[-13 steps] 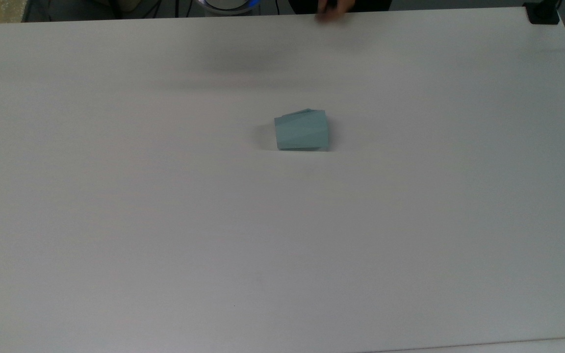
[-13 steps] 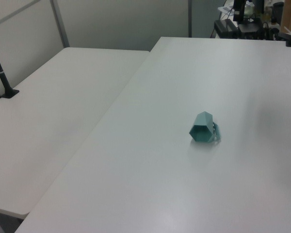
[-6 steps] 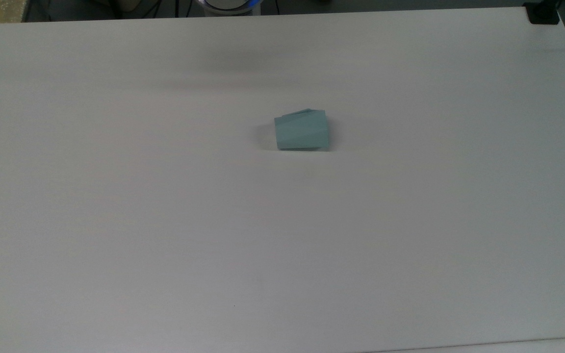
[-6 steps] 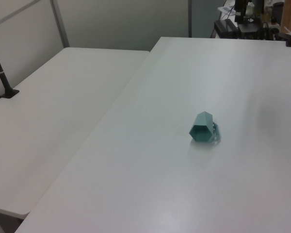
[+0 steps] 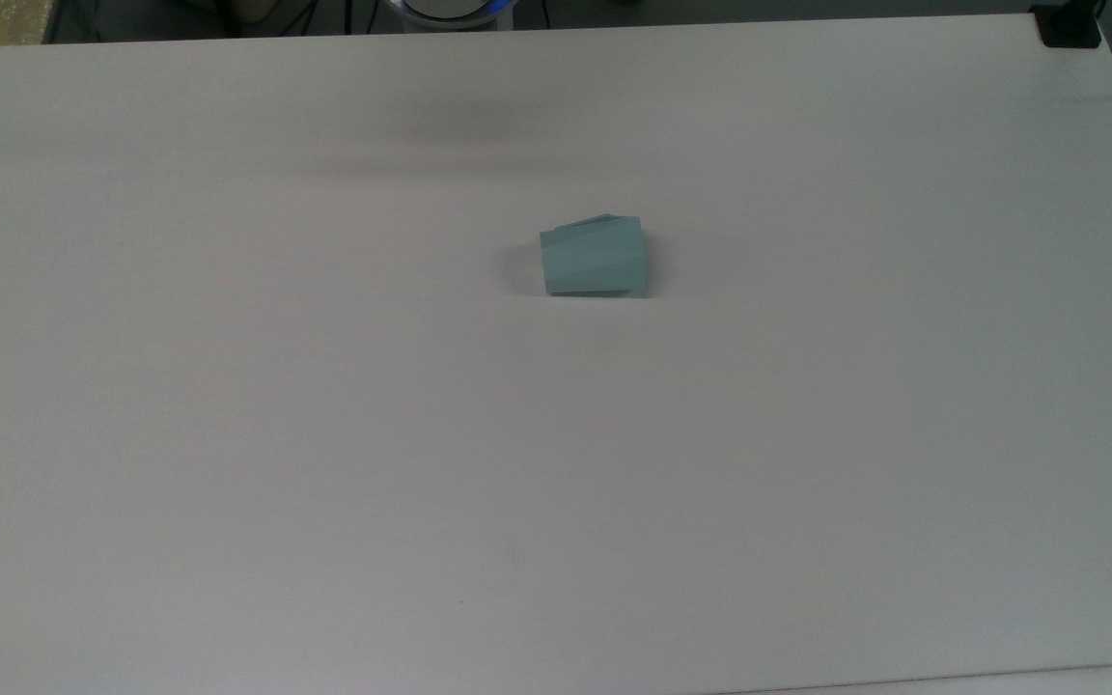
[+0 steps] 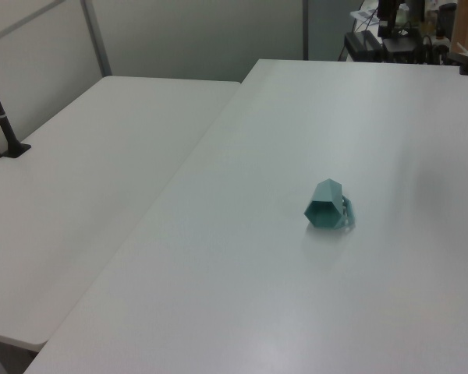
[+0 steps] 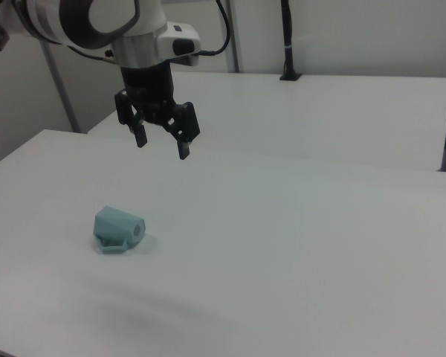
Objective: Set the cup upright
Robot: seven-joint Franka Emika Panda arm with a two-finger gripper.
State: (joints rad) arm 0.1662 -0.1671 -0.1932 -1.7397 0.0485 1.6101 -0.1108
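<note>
A blurred hand that reached over the table's far edge in the top view a second ago is gone; the cup [image 5: 594, 257] has not shifted. One pale teal faceted cup lies on its side near the middle of the white table [image 5: 324, 434], its hexagonal mouth facing the left view's camera, its handle partly hidden there. One gripper [image 7: 162, 141] hangs above the table, fingers spread, empty, well apart from the cup.
</note>
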